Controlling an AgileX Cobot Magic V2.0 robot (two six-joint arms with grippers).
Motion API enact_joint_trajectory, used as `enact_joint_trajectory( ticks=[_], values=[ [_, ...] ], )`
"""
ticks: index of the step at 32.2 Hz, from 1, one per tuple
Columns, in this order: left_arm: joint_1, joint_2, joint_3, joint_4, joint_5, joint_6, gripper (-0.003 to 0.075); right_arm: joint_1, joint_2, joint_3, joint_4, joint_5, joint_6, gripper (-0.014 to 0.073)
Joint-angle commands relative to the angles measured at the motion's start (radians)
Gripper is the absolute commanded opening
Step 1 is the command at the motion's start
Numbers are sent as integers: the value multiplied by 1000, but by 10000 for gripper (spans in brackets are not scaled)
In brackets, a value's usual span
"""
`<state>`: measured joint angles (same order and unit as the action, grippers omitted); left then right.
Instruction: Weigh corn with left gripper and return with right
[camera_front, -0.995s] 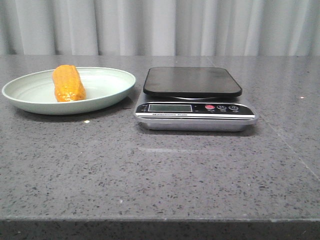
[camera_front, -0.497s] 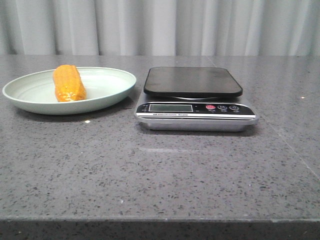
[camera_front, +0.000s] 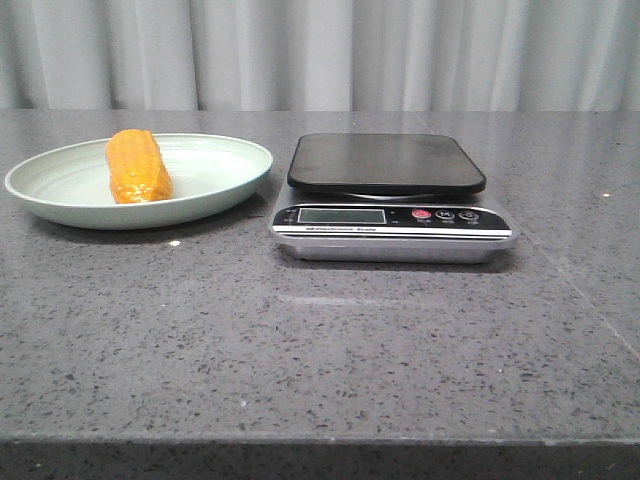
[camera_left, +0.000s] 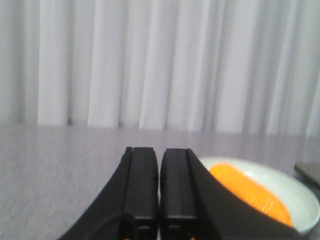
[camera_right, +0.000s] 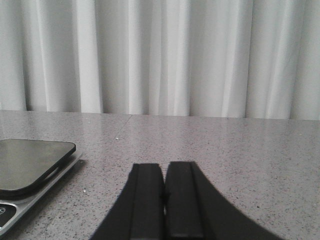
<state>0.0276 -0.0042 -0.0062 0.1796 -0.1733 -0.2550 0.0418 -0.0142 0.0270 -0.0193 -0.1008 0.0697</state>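
The corn (camera_front: 138, 167), a short orange-yellow cob, lies in a pale green plate (camera_front: 225, 180) at the left of the grey table. A kitchen scale (camera_front: 390, 198) with a bare black platform stands right of the plate. Neither gripper shows in the front view. In the left wrist view my left gripper (camera_left: 159, 152) is shut and empty, low over the table, with the corn (camera_left: 250, 192) and plate (camera_left: 300, 192) just beyond it to one side. In the right wrist view my right gripper (camera_right: 164, 167) is shut and empty, with the scale (camera_right: 30, 167) off to its side.
The grey speckled table (camera_front: 320, 350) runs to its front edge near the camera. A white curtain (camera_front: 320, 50) hangs behind the table's far edge.
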Motion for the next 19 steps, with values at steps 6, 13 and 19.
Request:
enact_joint_trajectory(
  ticks=[6,13,19],
  values=[
    [-9,78,-279,10,39,-3,127,-3,-13,-7,2,-81,-2,152],
    [-9,264,-514,-40,416,-3,127,-3,-13,-7,2,-81,-2,152],
    [-9,355,-521,-58,498,-3,127,-3,-13,-7,2,-81,-2,152]
  ],
)
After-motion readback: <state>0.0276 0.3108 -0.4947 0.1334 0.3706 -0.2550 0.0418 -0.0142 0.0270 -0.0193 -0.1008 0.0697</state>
